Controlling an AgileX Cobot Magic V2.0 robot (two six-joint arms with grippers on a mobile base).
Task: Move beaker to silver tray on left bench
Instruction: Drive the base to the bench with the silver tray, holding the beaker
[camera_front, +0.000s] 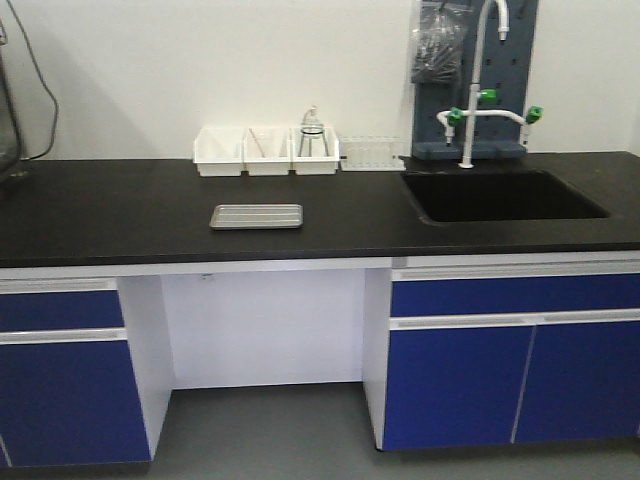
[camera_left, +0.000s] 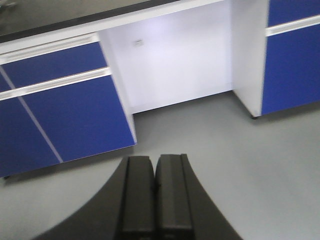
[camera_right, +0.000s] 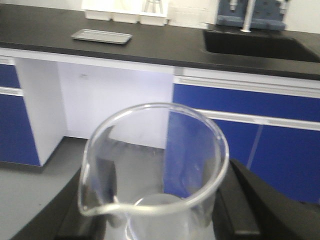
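In the right wrist view the clear glass beaker fills the foreground, spout toward the lower left, clamped between the black fingers of my right gripper, which is shut on it well short of the bench. The silver tray lies flat on the black benchtop left of the sink; the same silver tray shows far off at the upper left of the right wrist view. My left gripper is shut with nothing in it, pointing forward, nearly level, toward the blue cabinets. Neither gripper shows in the front view.
White bins with glassware stand at the back of the bench behind the tray. A black sink with a white tap lies to the right. Blue cabinets flank a knee space under the bench.
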